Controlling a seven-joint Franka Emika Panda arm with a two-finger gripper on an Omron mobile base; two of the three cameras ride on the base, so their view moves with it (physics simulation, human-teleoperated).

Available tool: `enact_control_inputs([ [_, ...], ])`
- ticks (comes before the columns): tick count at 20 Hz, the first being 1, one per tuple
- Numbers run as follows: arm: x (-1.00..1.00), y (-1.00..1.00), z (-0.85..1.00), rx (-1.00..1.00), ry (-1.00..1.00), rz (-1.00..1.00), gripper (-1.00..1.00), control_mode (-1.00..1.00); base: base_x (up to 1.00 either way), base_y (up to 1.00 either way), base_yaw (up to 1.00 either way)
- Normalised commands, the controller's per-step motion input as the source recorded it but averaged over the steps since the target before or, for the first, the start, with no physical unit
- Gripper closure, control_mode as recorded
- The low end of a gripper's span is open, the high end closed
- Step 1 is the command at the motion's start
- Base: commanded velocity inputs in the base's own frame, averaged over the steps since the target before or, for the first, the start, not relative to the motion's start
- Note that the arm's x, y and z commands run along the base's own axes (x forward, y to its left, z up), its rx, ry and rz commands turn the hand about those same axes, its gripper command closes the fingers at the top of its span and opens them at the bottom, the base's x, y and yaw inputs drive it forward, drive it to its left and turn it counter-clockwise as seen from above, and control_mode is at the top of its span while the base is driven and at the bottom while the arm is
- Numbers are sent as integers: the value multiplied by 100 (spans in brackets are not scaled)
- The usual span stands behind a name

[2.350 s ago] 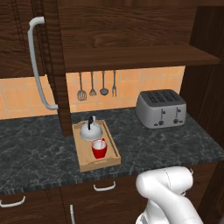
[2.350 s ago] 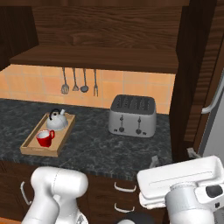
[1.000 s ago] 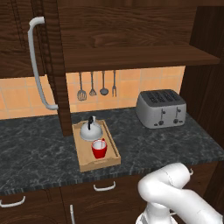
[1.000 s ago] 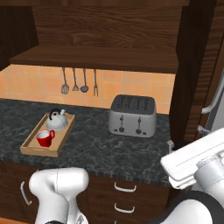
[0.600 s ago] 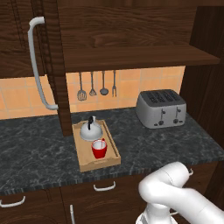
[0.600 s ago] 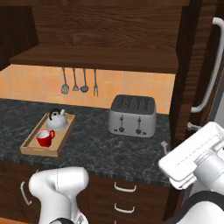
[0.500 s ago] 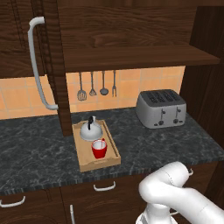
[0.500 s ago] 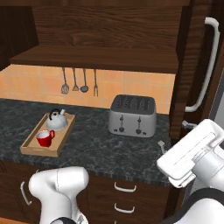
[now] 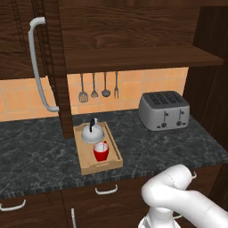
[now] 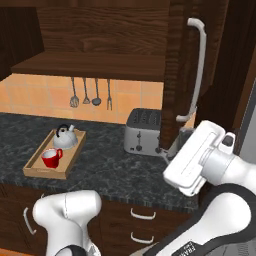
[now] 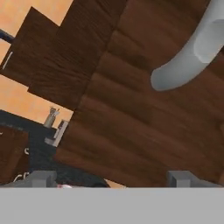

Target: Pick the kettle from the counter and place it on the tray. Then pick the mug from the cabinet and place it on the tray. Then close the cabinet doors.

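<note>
The silver kettle (image 9: 92, 132) and the red mug (image 9: 101, 151) both stand in the wooden tray (image 9: 85, 165) on the dark marbled counter (image 9: 35, 156); the right base view also shows the kettle (image 10: 65, 137) and the mug (image 10: 50, 158). My gripper (image 11: 111, 178) is open, and its two finger tips frame the wood grain of the right cabinet door (image 10: 179, 65), close below the lower end of its grey bar handle (image 11: 188, 52). Nothing is between the fingers. The left cabinet door (image 9: 60, 80) stands open with its handle (image 9: 38, 67) facing me. The cabinet shelf (image 9: 133, 58) is bare.
A silver toaster (image 9: 164, 110) sits on the counter right of the tray. Utensils (image 9: 94, 87) hang on the orange tiled wall. Drawers with small silver pulls (image 9: 107, 190) run below the counter. The right door partly covers the toaster (image 10: 142, 131) in the right base view.
The right cabinet door has swung leftward with its handle, and my hand has moved up and left with it. The tray, kettle and mug have not moved.
</note>
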Motion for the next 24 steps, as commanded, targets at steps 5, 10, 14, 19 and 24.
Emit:
enact_control_inputs([
  [5,34,63,3,-6,10,9,-100,-100,0,0,0],
  [10,31,58,9,-8,5,6,-100,-100,0,0,0],
  [14,37,59,18,-5,5,4,-100,-100,0,0,0],
  [19,48,69,11,-5,5,0,-100,-100,0,0,0],
  [24,52,62,1,0,2,0,-100,-100,0,0,0],
])
